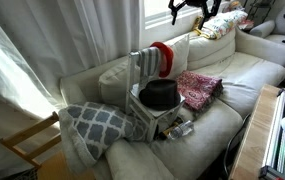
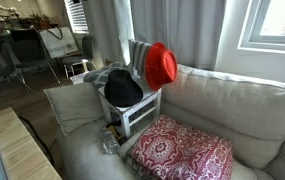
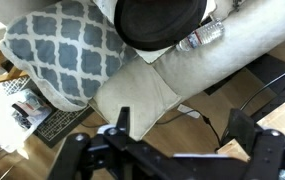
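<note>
1. The gripper is wide open and holds nothing. It hangs in the air, well above the couch.
2. Below it, in the wrist view, a grey and white pillow lies at the end of the couch.
3. The black hat is just beside that pillow. In both exterior views it sits on top of a white chair.
4. A clear bottle lies on the couch, close to the black hat.
5. A red hat hangs behind the black hat, up by the couch back.
6. A red patterned pillow lies on the seat beside the chair.
</note>
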Robot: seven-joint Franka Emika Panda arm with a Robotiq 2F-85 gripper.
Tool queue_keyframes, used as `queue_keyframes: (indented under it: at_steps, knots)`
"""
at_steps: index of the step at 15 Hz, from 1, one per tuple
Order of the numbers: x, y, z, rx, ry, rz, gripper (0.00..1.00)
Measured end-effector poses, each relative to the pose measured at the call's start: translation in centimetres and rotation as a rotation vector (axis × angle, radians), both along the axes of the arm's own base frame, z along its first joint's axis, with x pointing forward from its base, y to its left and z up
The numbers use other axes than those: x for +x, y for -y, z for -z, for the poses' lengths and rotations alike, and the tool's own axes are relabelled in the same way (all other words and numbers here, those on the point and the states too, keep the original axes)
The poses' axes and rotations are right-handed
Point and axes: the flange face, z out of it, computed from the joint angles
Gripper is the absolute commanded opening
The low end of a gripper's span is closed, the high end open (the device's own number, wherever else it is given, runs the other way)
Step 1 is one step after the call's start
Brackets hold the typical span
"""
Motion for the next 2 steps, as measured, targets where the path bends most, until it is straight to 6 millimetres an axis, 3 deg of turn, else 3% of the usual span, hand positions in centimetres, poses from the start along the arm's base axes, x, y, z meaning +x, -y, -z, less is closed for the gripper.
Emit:
queue_keyframes:
  at_steps: [2]
  knots:
    - [0.00, 0.00, 0.01, 0.000, 0.000, 0.000, 1.00]
